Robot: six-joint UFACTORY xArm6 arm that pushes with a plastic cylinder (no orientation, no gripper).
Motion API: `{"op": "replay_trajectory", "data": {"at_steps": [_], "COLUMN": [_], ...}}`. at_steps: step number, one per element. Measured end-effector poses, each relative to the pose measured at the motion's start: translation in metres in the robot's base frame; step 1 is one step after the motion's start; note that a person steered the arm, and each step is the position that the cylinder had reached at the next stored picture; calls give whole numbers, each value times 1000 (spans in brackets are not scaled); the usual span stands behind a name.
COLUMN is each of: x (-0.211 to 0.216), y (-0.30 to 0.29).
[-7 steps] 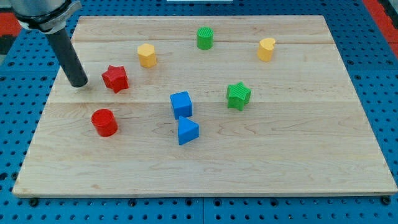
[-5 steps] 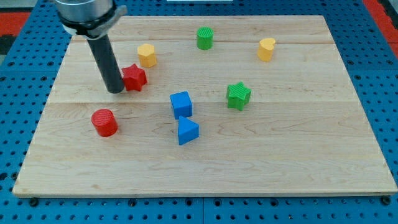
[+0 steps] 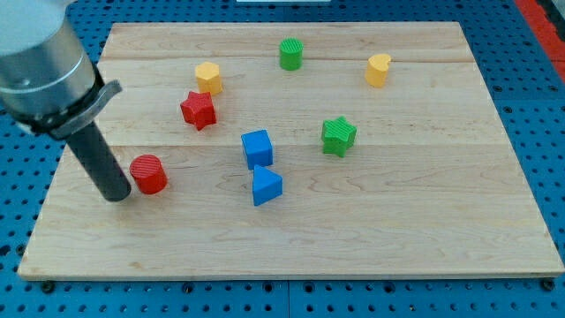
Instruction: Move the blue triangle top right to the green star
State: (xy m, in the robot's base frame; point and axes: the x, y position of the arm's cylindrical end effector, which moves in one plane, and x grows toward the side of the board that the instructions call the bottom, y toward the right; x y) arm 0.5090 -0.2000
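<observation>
tool: my tip [image 3: 116, 196] of the dark rod, no jaws, clamped on nothing, near bench's left edge | just beside: red plastic cylinder [image 3: 148, 173], to its right | blue plastic triangle [image 3: 266, 186] well apart rightward, mid-bench, touching blue cube [image 3: 257, 147] | green plastic star [image 3: 338, 135] a little right of centre | wooden bench [image 3: 424, 230]

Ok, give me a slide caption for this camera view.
My tip rests just left of the red cylinder, far from the blue triangle and green star.
</observation>
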Motion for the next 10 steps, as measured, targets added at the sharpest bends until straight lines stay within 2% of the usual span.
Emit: {"op": "replay_trajectory", "data": {"at_steps": [1, 2, 4, 6, 7, 9, 10], "x": [-5, 19, -23, -14, -12, -35, -17], "y": [20, 44, 67, 103, 167, 221, 262]}}
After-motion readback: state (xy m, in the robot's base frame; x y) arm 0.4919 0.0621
